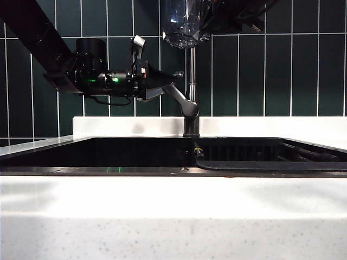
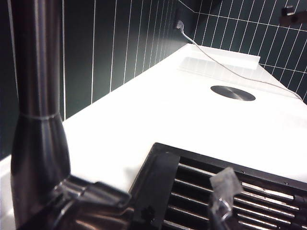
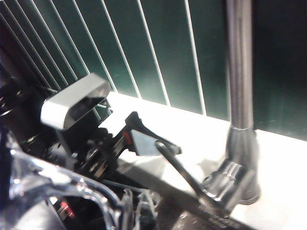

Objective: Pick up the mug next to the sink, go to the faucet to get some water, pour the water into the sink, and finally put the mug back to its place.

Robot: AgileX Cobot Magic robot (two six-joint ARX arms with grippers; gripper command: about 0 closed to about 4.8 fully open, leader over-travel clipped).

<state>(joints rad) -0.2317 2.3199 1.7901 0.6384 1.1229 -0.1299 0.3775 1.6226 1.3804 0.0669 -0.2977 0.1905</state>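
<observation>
The clear glass mug (image 1: 186, 23) hangs high above the sink (image 1: 97, 154), beside the top of the faucet (image 1: 191, 81). My right gripper (image 1: 212, 20) is shut on it from the right. In the right wrist view the mug's glass (image 3: 62, 189) blurs the near corner. My left gripper (image 1: 165, 84) stands open at the tip of the faucet's angled lever (image 1: 178, 96), one finger on the wall side and one on the near side. One translucent fingertip (image 2: 224, 189) shows over the sink's ribbed rack (image 2: 268, 203), with the lever (image 2: 91, 196) close by. I cannot tell whether the fingers touch the lever.
The dark green tiled wall (image 1: 271, 65) rises right behind the faucet. White speckled countertop (image 1: 173, 216) runs along the front. Beside the sink the counter (image 2: 168, 110) carries a round dark disc (image 2: 232, 92) and a white cable (image 2: 216, 62).
</observation>
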